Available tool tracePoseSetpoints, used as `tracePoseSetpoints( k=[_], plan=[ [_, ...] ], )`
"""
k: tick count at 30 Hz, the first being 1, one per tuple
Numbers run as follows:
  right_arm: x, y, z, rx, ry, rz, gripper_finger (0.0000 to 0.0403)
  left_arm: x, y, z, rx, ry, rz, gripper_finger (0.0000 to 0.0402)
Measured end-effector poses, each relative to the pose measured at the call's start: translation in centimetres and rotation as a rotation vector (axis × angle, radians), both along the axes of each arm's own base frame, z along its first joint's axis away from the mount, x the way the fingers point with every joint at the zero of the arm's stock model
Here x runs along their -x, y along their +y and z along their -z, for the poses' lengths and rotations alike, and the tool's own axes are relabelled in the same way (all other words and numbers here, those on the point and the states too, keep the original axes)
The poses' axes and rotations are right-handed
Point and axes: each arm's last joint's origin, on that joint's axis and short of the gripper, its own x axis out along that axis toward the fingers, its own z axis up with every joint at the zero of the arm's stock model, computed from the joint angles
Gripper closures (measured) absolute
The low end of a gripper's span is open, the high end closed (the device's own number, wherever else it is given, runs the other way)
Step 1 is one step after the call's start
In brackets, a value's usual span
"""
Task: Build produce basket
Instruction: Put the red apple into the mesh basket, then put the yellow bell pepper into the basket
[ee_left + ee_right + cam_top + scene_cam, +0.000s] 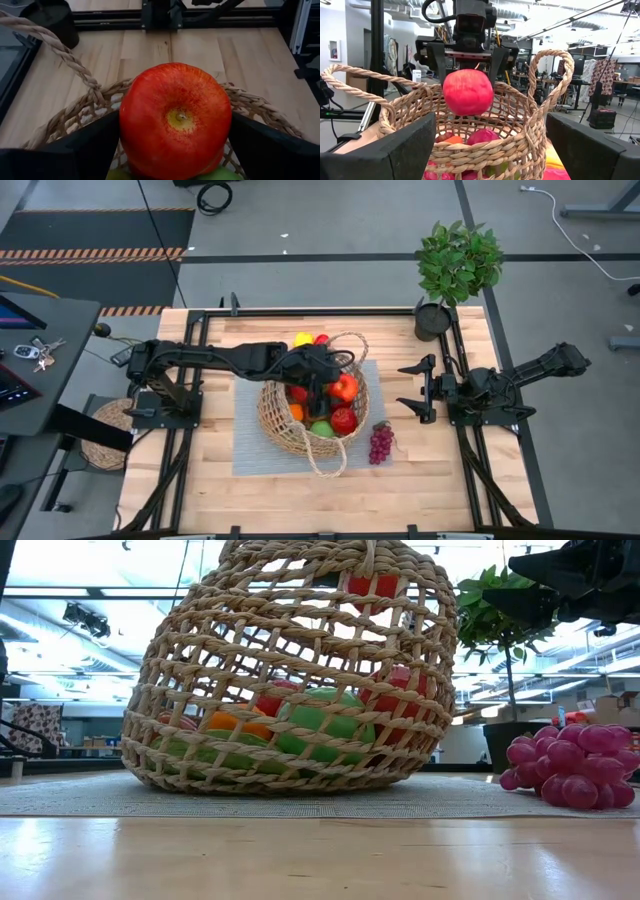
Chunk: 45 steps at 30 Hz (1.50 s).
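Note:
The tan wicker basket (pixel 268 420) stands on a grey mat (pixel 250 455) at mid-table, with produce in it: red, orange and green pieces (pixel 315 725). My left gripper (pixel 335 385) reaches over the basket from the left and is shut on a red apple (pixel 175 117), which hangs above the basket's filling (pixel 468 92). Purple grapes (pixel 381 443) lie on the mat's right edge, beside the basket. A yellow lemon (pixel 303 339) and a red piece (pixel 321 339) lie just behind the basket. My right gripper (pixel 415 387) waits open at the right, facing the basket. My left gripper pinches the red apple by two opposite sides (pixel 127 125) between its two fingers (pixel 90 145). The dimpled end of the apple faces back toward the wrist. The fingers slant down from the table's left. The apple hangs clear over the basket's opening, touching nothing else.
A potted green plant (pixel 455 265) stands at the far right corner. The basket's two looped handles (pixel 547 75) rise above its rim on either side. Bare wooden table (pixel 300 505) lies in front of the mat. A flat round woven mat (pixel 105 435) sits off the table's left edge.

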Motion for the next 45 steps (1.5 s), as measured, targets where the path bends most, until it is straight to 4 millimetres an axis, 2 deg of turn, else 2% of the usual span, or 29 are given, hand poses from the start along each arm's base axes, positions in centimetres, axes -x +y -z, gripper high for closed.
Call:
tracePoseSetpoints(
  k=[14,19,31,38,42,45],
  plan=[
    [0.0,0.0,0.0,0.0,0.0,0.0,0.0023,0.0,0.1,0.0,0.017,0.0,-0.027,0.0046],
    [0.0,0.0,0.0,0.0,0.0,0.0,0.0023,0.1,0.1,0.2,0.03,0.022,-0.039,0.0009],
    [0.0,0.0,0.0,0.0,0.0,0.0,0.0023,0.6,0.1,0.2,0.028,0.059,-0.026,0.0008],
    [0.0,0.0,0.0,0.0,0.0,0.0,0.0023,2.6,0.2,-2.3,0.024,0.005,-0.024,0.0008],
    [0.0,0.0,0.0,0.0,0.0,0.0,0.0023,5.0,-0.1,-5.3,-0.023,-0.091,0.023,0.0008],
    [0.0,0.0,0.0,0.0,0.0,0.0,0.0023,6.9,0.0,-6.6,-0.049,-0.154,0.034,0.0008]
  ],
)
